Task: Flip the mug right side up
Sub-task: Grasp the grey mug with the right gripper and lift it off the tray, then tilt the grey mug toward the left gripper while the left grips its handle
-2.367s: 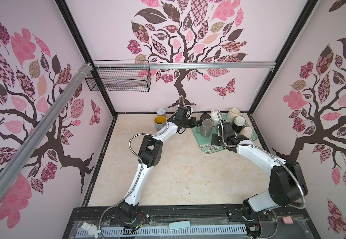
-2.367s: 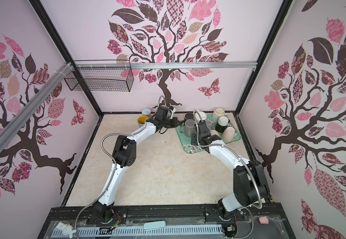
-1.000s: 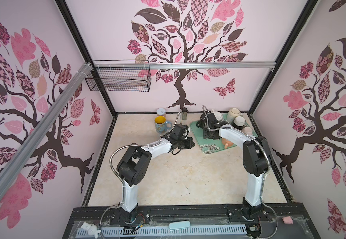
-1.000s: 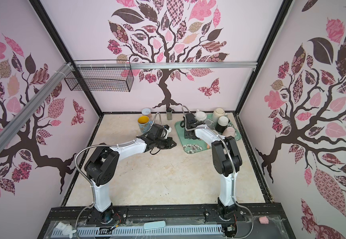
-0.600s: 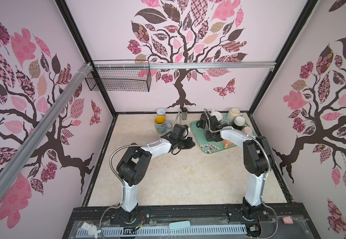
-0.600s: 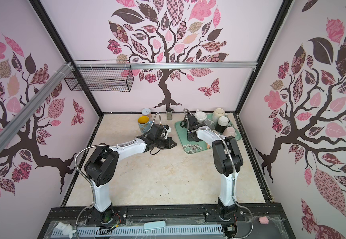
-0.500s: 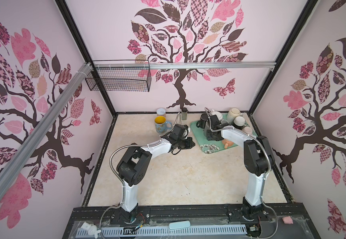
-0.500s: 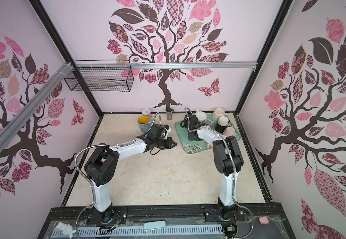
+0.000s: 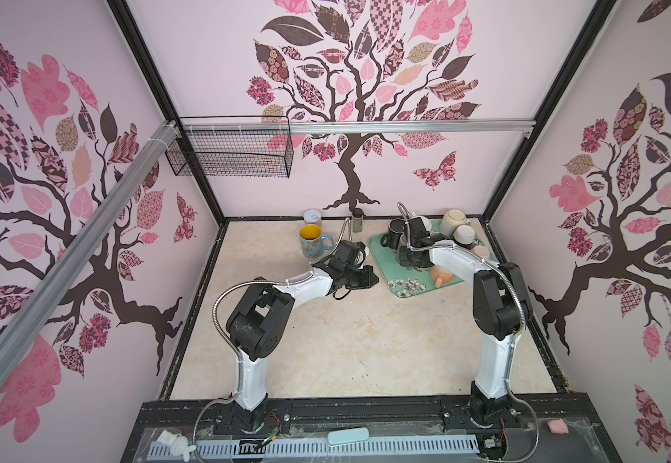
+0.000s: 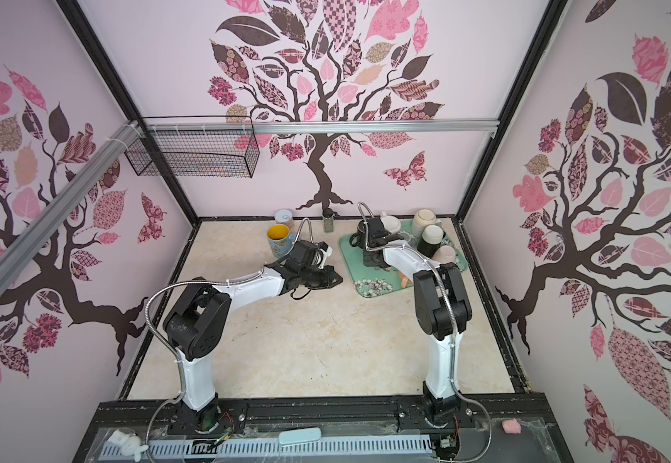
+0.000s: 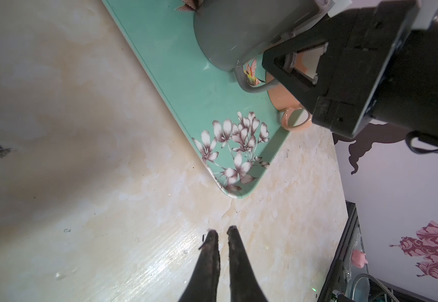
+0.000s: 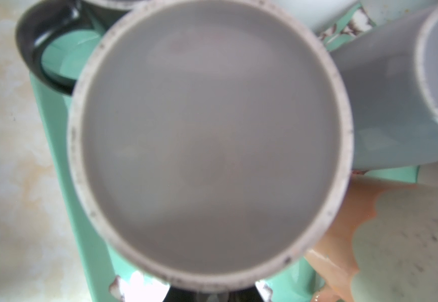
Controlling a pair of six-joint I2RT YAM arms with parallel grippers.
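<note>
Top views: beige marbled table (image 9: 325,340) in a pink booth with tree decals; wire basket (image 9: 229,158) hangs off the back rail; teal tray (image 9: 382,262) sits back right, carrying a black mug (image 9: 390,234), cream mugs (image 9: 454,219) and a peach mug (image 9: 440,277); blue mug (image 9: 313,240) with a yellow inside stands upright on the table left of the tray, with a can (image 9: 313,217) and a small jar (image 9: 357,219) behind it; left gripper (image 9: 367,276) is low on the table just beside the tray; right gripper (image 9: 410,260) is down over the tray.

Left wrist: left fingers (image 11: 210,251) nearly together, nothing between them; grey mug (image 11: 225,34) stands mouth-down on the tray, axis vertical, handle toward the peach mug; right gripper's jaws are closed at that handle, looks like a grip.

Right wrist: grey mug's base faces the camera and fills the frame; fingertips mostly hidden under it; black mug's handle and a pale mug (image 12: 382,104) sit beside it.
</note>
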